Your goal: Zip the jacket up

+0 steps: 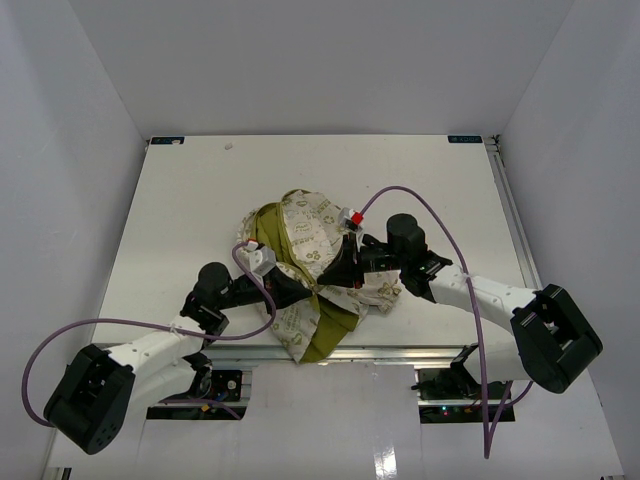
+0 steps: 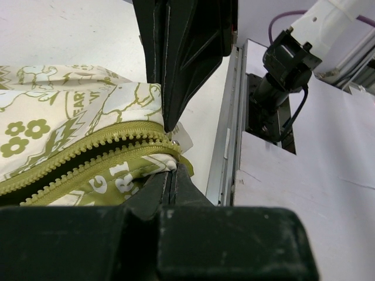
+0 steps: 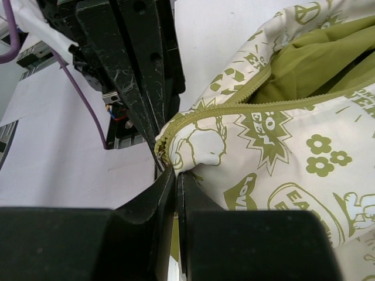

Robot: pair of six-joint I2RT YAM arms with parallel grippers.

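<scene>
White table inside plain white walls carries one jacket, bunched near the middle of the near edge, with its olive lining reaching that edge. It looks light, limp and quick to crumple, so I judge the firmer tape along its one zipper the best place to hold. Both claws are pinched shut on it there: the left gripper at the zipper's end, the right gripper on a cream fold beside the teeth.

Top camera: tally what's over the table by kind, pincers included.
jacket: 1
left pincer and right pincer: 2, both shut on the jacket
purple cables: 2
Total: 5
</scene>
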